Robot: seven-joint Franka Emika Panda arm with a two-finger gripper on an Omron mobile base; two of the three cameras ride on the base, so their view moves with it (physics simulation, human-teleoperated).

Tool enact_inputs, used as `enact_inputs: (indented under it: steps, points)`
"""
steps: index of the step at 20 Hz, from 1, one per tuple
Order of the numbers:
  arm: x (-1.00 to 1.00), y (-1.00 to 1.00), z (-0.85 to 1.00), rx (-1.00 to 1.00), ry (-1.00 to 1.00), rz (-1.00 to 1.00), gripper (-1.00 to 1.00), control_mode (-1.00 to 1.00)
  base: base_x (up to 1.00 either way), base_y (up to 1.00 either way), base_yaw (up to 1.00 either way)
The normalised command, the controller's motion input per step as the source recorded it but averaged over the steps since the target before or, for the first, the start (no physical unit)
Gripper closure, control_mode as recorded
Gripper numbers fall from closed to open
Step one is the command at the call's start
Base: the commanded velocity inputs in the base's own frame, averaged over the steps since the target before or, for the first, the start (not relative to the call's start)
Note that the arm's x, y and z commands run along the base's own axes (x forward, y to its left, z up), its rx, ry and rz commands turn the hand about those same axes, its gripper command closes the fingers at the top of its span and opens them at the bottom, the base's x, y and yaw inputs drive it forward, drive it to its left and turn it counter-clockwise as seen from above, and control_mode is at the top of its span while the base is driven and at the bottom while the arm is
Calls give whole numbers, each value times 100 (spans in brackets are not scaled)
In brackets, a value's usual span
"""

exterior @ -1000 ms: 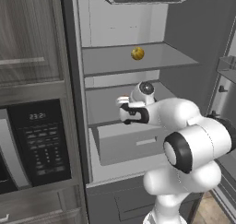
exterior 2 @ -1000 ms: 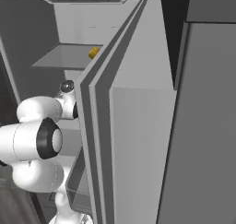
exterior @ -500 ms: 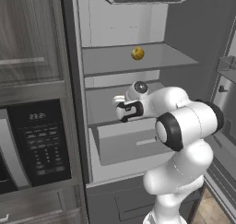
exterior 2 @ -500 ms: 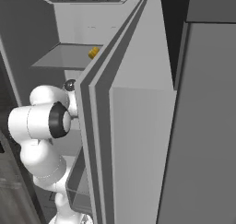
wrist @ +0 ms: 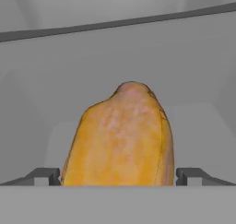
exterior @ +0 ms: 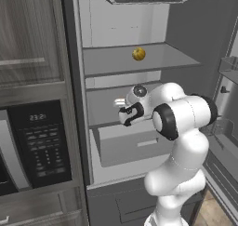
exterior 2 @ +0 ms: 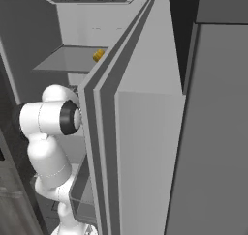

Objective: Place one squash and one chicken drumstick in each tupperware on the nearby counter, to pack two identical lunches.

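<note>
The arm reached into the open fridge point(exterior: 93, 141), and the gripper point(exterior: 124, 113) was at the height of the middle shelf point(exterior: 104, 109), above the pale drawer point(exterior: 135, 146). In the hand view the chicken drumstick point(wrist: 120, 140) sat between the two dark fingertips point(wrist: 44, 176), one tip on each side of its thick orange-brown body, and the gripper was open around the chicken drumstick; its thinner end pointed away from the camera, toward the grey back wall of the fridge. In the left base view the drumstick itself was hard to see, perhaps only a small pale piece just left of the gripper. The yellow-orange squash point(exterior: 138, 54) lay alone on the upper shelf point(exterior: 116, 62), near the middle and well above the gripper. In the right base view the same squash point(exterior 2: 98, 54) was partly hidden behind the edge of the fridge door point(exterior 2: 140, 132), which stood open and covered most of the scene, with the white arm to its left. Left of the fridge there was a dark microwave point(exterior: 39, 146) with a small display, below a wooden cabinet door point(exterior: 28, 34)
</note>
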Motion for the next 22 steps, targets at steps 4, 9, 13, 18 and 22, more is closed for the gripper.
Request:
enact_inputs:
  steps: [4,9,13,18,22]
  points:
    - [25,1,-44,0,1,-6,-100,-100,0,0,0]
    - [20,6,-54,0,1,-7,100,-100,0,0,0]
    - [-50,0,-59,0,11,-5,100,-100,0,0,0]
    - [-100,1,5,0,0,0,100,-100,0,0,0]
    - [-100,0,42,0,0,0,100,-100,0,0,0]
